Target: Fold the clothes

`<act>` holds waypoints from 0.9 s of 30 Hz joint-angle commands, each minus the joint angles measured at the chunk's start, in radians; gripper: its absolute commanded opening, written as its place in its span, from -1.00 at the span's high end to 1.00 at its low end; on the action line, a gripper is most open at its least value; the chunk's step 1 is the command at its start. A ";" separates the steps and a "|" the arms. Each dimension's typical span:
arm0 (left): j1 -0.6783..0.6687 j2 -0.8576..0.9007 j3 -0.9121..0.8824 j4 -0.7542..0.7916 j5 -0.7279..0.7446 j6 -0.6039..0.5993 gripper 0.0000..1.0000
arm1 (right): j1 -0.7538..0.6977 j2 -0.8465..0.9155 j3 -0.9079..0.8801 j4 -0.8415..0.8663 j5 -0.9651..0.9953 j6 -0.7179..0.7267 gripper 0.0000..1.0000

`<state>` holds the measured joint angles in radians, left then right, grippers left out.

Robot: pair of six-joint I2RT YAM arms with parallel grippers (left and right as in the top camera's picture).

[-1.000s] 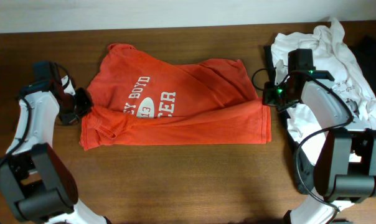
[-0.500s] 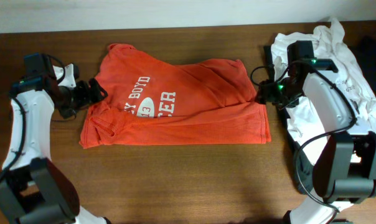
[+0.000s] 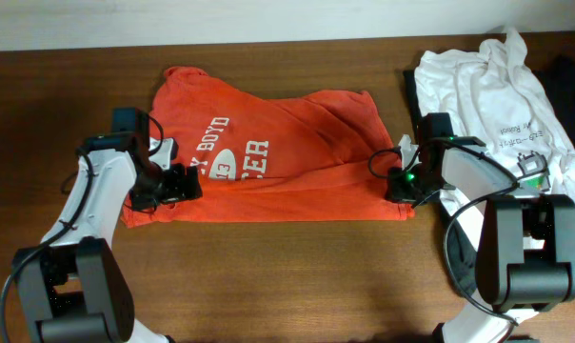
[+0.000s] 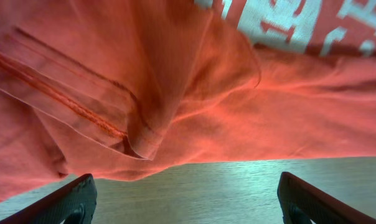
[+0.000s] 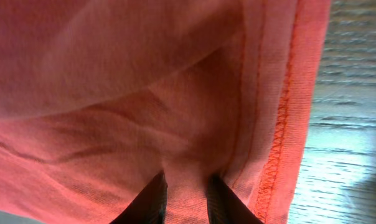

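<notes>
Orange-red T-shirt, soft and limp, lies half-folded on the wooden table. Left gripper hangs wide open over the shirt's sleeve edge. The right gripper is narrowed onto cloth beside the shirt's stitched hem, not yet a hold.

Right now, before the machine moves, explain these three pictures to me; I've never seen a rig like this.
This is a robot with two arms at a wooden table, each ending in two fingers. The wide picture comes from a camera fixed above; the two close-ups come from cameras on the wrists, looking past the fingers. An orange-red T-shirt with white lettering lies spread on the table, a crumpled white T-shirt on the robot's right. The left fingers stand wide apart at the shirt's sleeve-side edge and hold nothing. The right fingers sit close together at the opposite hemmed edge with orange cloth between them, but they do not pinch it yet.
</notes>
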<state>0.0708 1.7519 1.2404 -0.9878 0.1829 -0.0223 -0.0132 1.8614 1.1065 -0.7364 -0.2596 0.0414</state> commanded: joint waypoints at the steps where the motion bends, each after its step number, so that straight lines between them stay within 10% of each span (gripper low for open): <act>1: -0.026 -0.003 -0.068 0.049 -0.058 0.015 -0.82 | 0.008 -0.005 -0.019 0.008 0.009 -0.008 0.48; 5: -0.050 -0.001 -0.132 0.147 -0.094 0.014 -0.37 | 0.008 -0.005 -0.019 0.005 0.009 -0.007 0.50; 7: -0.066 -0.001 -0.149 0.189 -0.096 0.011 0.07 | 0.008 -0.005 -0.019 0.004 0.009 -0.007 0.51; 9: -0.075 -0.001 -0.150 0.217 -0.101 0.008 0.94 | 0.008 -0.005 -0.019 0.003 0.009 -0.007 0.51; 10: -0.079 -0.001 -0.150 0.233 -0.102 0.008 0.99 | 0.008 -0.005 -0.019 0.001 0.009 -0.007 0.52; 21: -0.084 -0.001 0.124 0.246 0.016 -0.029 0.99 | 0.006 -0.005 -0.018 -0.008 0.009 -0.008 0.54; 22: -0.083 -0.001 0.139 0.191 -0.013 -0.029 0.86 | 0.006 -0.005 -0.018 -0.010 0.009 -0.008 0.54; 23: -0.083 -0.001 0.144 0.154 -0.040 -0.029 0.21 | 0.006 -0.005 -0.018 -0.011 0.009 -0.008 0.54; 27: -0.083 -0.001 0.135 -0.016 -0.168 -0.029 -0.17 | 0.006 -0.005 -0.018 -0.009 0.009 -0.008 0.54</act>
<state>-0.0101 1.7496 1.3857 -0.9245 0.1184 -0.0463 -0.0132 1.8614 1.1038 -0.7410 -0.2600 0.0406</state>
